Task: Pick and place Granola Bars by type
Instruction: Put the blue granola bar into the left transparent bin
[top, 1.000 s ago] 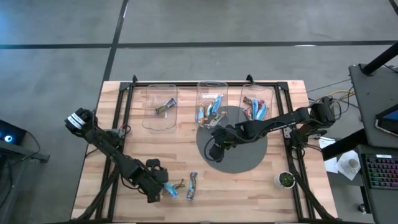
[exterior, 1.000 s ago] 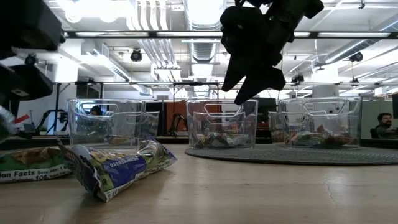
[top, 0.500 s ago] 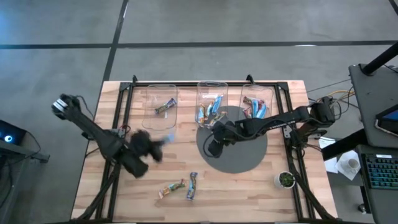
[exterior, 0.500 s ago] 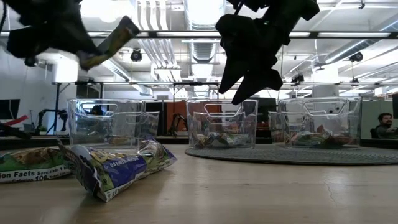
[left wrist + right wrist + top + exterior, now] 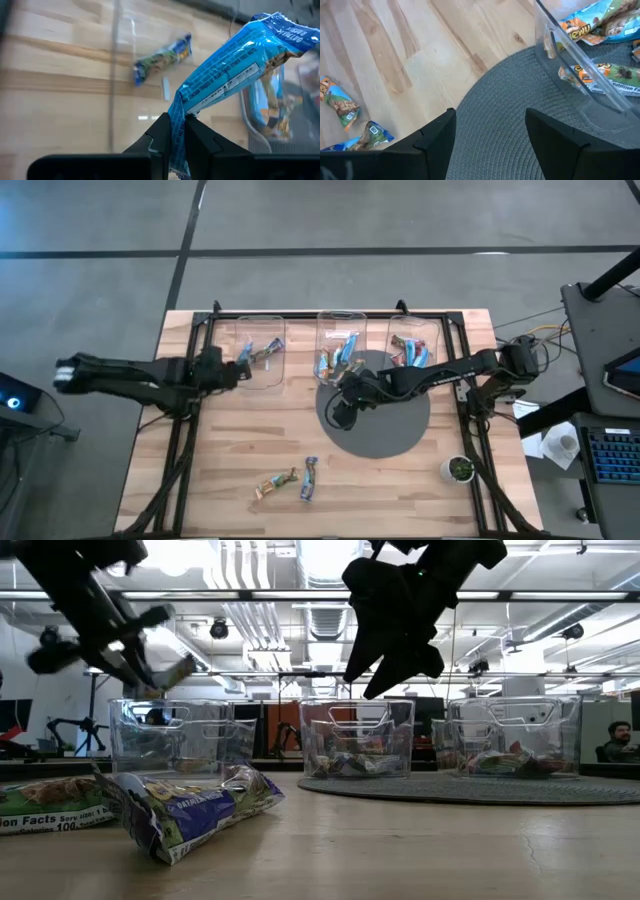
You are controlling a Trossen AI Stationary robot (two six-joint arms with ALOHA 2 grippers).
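Over the table (image 5: 400,490), left gripper (image 5: 238,368) clamps blue bar (image 5: 235,75).

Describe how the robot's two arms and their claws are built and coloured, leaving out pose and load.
Both arms are dark, slim and jointed. The left arm ends in a pale cap at its outer end. The right claw has two broad, flat black fingers; the left claw has the same.

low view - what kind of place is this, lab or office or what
Most likely a robotics lab in an open-plan workspace. Exposed ducts and strip lights run along the ceiling, a person sits at a desk behind the clear plastic bins, and a keyboard lies on a side desk.
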